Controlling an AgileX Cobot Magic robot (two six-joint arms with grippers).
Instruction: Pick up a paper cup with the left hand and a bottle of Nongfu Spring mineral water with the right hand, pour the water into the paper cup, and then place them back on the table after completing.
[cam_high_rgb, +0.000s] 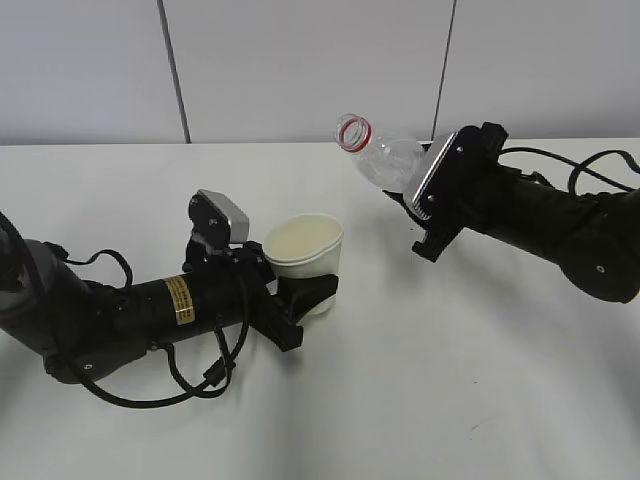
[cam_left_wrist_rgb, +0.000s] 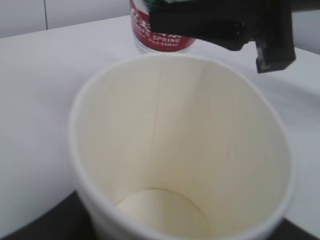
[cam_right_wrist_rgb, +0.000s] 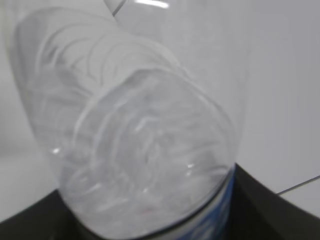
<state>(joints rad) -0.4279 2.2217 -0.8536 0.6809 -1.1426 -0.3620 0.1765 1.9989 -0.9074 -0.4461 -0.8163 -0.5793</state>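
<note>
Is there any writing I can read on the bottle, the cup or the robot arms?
"SPRING": white letters on the red label of the water bottle, left wrist view.
"550ml": apparently, in the smaller line below it; blurred.
Line above "SPRING": cut off, unreadable.
Yellow sticker on the left arm: print too small.
Paper cup: no writing visible.

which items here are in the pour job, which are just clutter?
In the job:
- paper cup, held by the left claw, looks empty
- bottle, uncapped, tilted, held by the right claw
- table

Clutter:
- nothing loose on the table; only the arms' black cables
</note>
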